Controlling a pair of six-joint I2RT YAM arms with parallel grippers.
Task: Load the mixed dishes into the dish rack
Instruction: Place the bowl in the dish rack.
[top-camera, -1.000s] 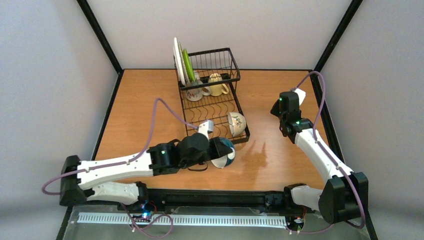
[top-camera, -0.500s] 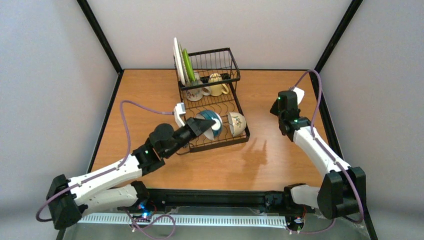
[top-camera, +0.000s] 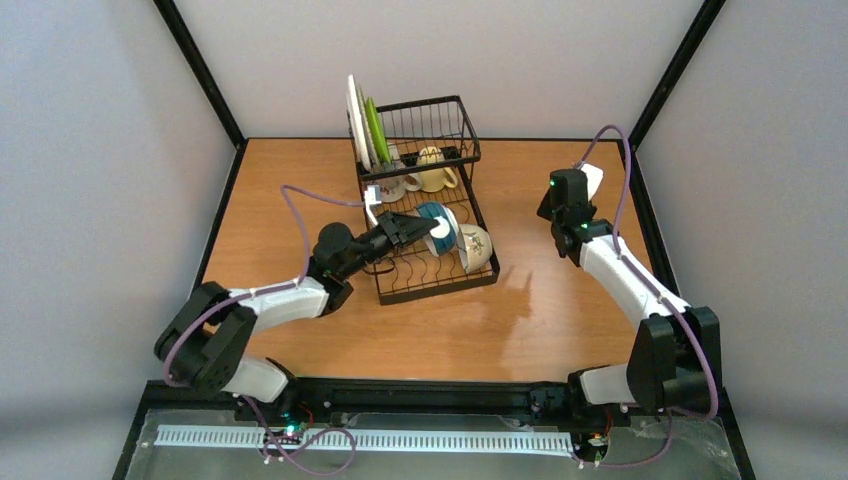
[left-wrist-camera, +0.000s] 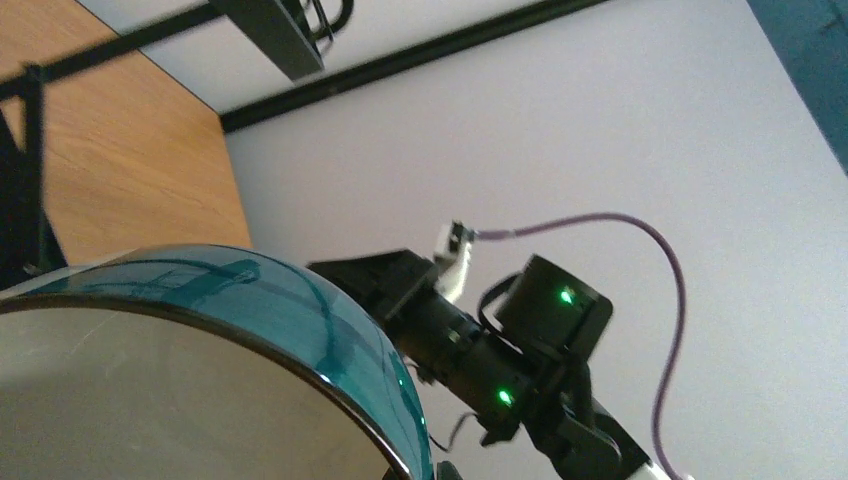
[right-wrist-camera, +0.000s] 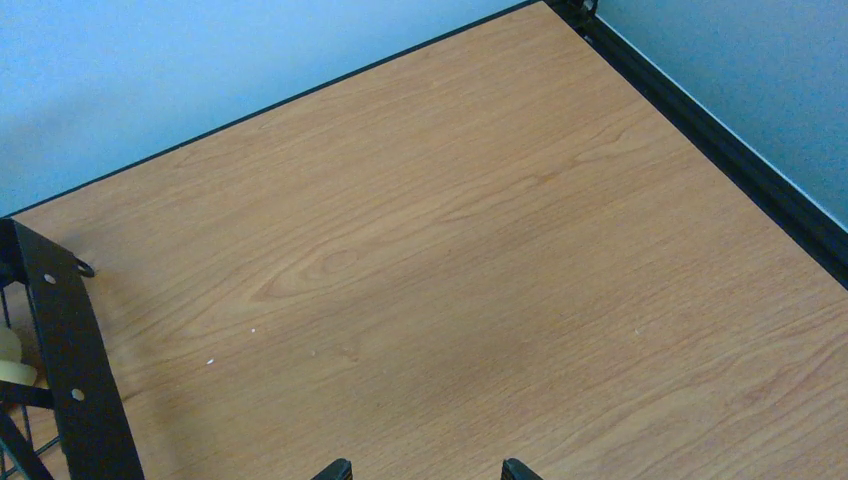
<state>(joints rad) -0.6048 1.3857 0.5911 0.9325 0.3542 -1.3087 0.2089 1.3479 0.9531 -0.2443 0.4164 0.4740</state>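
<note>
Over the dish rack (top-camera: 440, 288), my left end effector (top-camera: 420, 228) is clenched on the teal bowl (top-camera: 436, 215), just beside the pale bowl (top-camera: 475, 247) — released crooked, it could knock that neighbour over. My right end effector (right-wrist-camera: 425, 470) hangs released, well apart.

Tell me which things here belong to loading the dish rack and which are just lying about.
Job: dish rack, teal bowl in left gripper, patterned bowl, cream mug, patterned mug, lime-green plate, white plate.
Lying about: purple cables, table.
</note>
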